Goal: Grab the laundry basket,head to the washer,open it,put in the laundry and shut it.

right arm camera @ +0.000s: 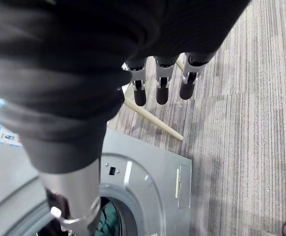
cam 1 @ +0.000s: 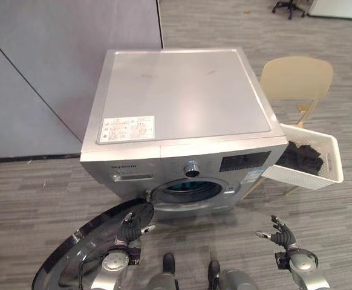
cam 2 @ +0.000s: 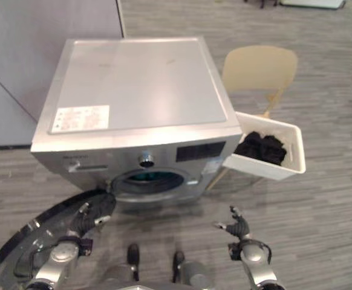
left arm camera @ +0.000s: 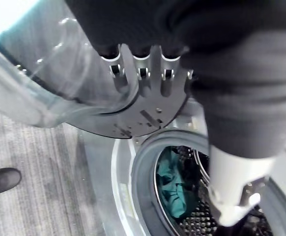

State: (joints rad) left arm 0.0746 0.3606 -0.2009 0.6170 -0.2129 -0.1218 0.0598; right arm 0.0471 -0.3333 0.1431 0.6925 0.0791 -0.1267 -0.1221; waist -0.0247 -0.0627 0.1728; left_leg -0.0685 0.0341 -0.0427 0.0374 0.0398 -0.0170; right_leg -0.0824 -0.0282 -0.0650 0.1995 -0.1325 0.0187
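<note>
Laundry basket [cam 1: 321,158] right of washer [cam 1: 182,121]

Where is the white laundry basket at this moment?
In the left eye view the laundry basket sits at the washer's right side on a beige chair, tilted, with dark laundry inside.

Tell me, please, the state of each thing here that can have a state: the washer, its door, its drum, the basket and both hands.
Washer: upright, front opening uncovered.
Washer door: swung fully open toward the robot's left.
Drum: teal and dark laundry inside.
Laundry basket: on the chair beside the washer, dark clothes in it.
Left hand: open, fingers against the door's edge.
Right hand: open, holding nothing.
</note>
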